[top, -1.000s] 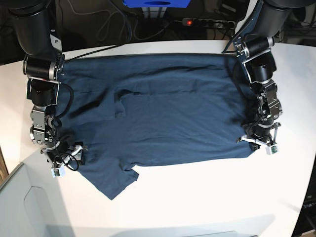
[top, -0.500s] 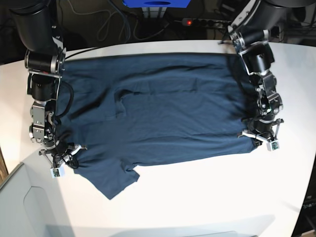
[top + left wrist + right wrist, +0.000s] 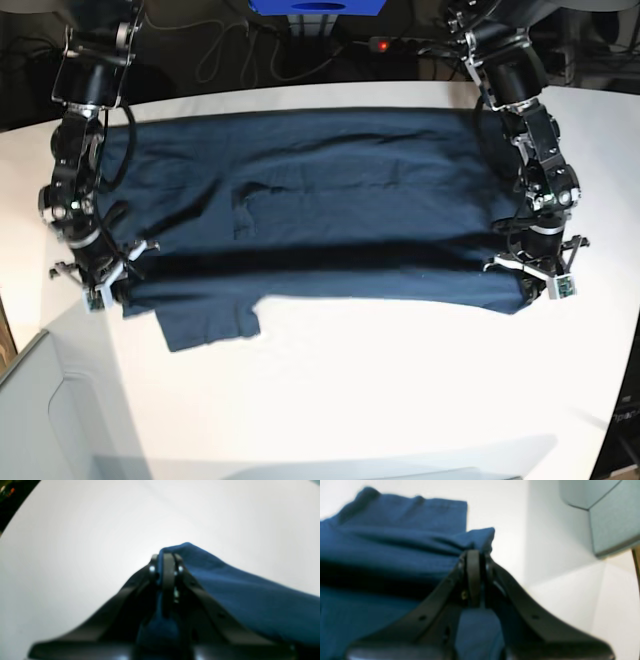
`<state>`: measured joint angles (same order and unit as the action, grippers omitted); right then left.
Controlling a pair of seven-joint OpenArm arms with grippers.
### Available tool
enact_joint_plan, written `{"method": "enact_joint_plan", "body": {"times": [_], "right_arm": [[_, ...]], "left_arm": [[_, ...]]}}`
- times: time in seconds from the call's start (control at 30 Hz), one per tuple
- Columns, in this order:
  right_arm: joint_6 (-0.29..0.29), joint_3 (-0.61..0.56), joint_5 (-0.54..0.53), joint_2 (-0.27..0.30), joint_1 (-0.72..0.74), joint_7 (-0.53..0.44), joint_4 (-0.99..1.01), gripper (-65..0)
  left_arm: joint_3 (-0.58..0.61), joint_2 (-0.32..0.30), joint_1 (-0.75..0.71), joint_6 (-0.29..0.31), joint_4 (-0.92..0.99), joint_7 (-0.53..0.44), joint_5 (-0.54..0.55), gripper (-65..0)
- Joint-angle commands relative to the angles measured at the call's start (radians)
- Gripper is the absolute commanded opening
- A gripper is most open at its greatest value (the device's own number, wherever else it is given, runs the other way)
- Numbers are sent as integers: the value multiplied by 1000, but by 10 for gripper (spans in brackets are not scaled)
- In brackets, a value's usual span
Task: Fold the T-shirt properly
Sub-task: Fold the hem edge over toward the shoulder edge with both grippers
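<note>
The left gripper (image 3: 535, 283) pinches the T-shirt (image 3: 330, 215) hem corner at 3 o'clock — jaws tight on fabric. The right gripper (image 3: 100, 283) clamps the near shoulder edge at 9 o'clock. The navy T-shirt spreads across the white table (image 3: 380, 390), its near edge raised off the surface — a sleeve (image 3: 205, 325) hangs toward 7 o'clock.

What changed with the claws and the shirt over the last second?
The right claw closed on the T-shirt at its near sleeve-side corner. Both claws then lifted the near edge off the white table, so the cloth now hangs with a shadowed crease across it and the near sleeve has pulled in. The left claw kept its grip on the hem corner; the far edge stayed flat.
</note>
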<state>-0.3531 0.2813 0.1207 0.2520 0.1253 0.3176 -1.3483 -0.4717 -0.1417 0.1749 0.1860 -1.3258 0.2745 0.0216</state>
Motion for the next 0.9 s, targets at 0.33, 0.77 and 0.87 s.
{"method": "enact_joint_plan", "body": {"times": [0.33,0.77,0.87], "right_arm": [[4,36,-13,16,-218,-25,-165,-648],[-90,37,-13,16,-238,102,-299,-382],[-120,37,-13,14,-240,104,-339,-284]], "left_arm": [[-3,-6,-156,-3,-47,-22,102,-650],[-52,-5,-245,-6,-211,99,183,-393],[-52,-6,-242,-9,-222,95,183,-385]]}}
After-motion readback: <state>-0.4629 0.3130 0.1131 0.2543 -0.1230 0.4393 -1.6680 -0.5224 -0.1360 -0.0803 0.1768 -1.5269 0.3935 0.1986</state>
